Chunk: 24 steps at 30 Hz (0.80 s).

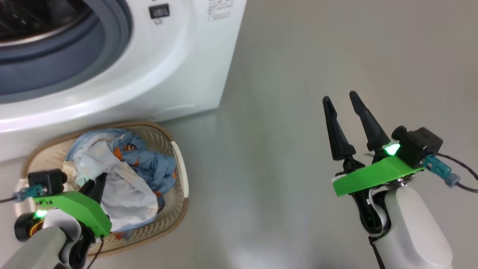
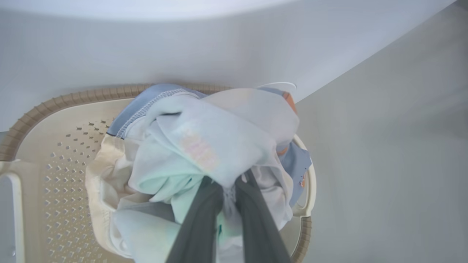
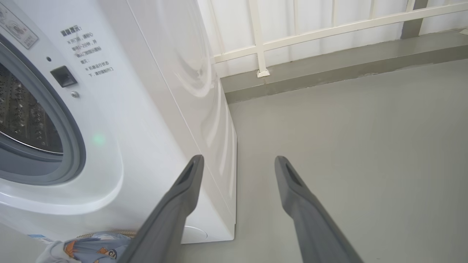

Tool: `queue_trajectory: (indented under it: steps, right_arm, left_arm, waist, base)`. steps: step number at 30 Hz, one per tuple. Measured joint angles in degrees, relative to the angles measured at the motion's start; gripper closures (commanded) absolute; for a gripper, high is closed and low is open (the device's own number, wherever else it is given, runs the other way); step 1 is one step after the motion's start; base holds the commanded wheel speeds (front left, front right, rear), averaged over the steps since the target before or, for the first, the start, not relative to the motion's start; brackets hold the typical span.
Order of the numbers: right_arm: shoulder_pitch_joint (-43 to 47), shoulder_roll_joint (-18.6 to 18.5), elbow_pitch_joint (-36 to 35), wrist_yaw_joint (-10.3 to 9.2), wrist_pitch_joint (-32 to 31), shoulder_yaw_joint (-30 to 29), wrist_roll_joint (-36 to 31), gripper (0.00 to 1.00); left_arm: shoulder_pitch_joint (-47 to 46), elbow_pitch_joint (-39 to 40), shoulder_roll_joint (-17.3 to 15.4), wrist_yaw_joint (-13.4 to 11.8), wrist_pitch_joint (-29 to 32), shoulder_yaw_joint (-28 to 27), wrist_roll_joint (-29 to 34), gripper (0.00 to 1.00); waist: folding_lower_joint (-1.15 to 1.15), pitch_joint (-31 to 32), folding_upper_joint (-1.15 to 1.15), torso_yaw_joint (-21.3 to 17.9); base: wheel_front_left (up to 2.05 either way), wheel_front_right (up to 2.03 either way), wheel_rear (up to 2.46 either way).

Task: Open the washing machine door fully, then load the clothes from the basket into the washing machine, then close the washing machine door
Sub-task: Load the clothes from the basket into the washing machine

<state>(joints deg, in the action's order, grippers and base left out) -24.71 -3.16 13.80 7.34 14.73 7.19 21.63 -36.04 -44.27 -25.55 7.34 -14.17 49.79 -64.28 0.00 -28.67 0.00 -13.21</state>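
The white washing machine (image 1: 179, 74) stands at the upper left with its grey seal and steel drum (image 3: 22, 117) exposed; its door is out of view. In front of it sits the cream basket (image 1: 175, 209) on the floor, holding the clothes (image 1: 123, 175): pale blue, cream and denim-blue garments with orange prints. My left gripper (image 1: 98, 184) reaches down into the pile and is shut on a pale garment of the clothes (image 2: 204, 146), which bunches around its fingers (image 2: 201, 215). My right gripper (image 1: 340, 98) hovers open over bare floor to the machine's right, holding nothing.
Grey floor (image 1: 298, 56) stretches to the right of the machine and basket. A white railing (image 3: 310, 33) on a low grey kerb runs behind the machine. The basket rests close against the machine's front.
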Motion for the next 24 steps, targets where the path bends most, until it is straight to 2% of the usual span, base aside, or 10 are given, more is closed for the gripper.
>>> queue_trajectory:
  steps: [6,15,24]
  right_arm:
    - [1.8,0.0,1.0,0.00,0.0,-0.4,-1.1,0.00]
    - [5.5,-0.2,2.2,0.00,0.0,-1.2,-1.9,0.00]
    - [8.0,-1.3,2.2,0.00,0.0,-1.8,-1.9,0.00]
  left_arm:
    - [5.1,4.4,0.7,0.0,0.0,-8.1,5.2,1.00]
    - [13.7,12.4,4.5,0.0,0.0,-19.7,14.4,1.00]
    - [20.3,22.4,7.3,-1.2,0.0,-27.2,23.0,1.00]
  waist:
    - [0.00,4.8,0.00,1.6]
    - [0.00,11.6,0.00,3.8]
    - [0.00,17.4,0.00,6.2]
  base:
    - [0.00,0.00,0.00]
    - [0.00,0.00,0.00]
    - [0.00,0.00,0.00]
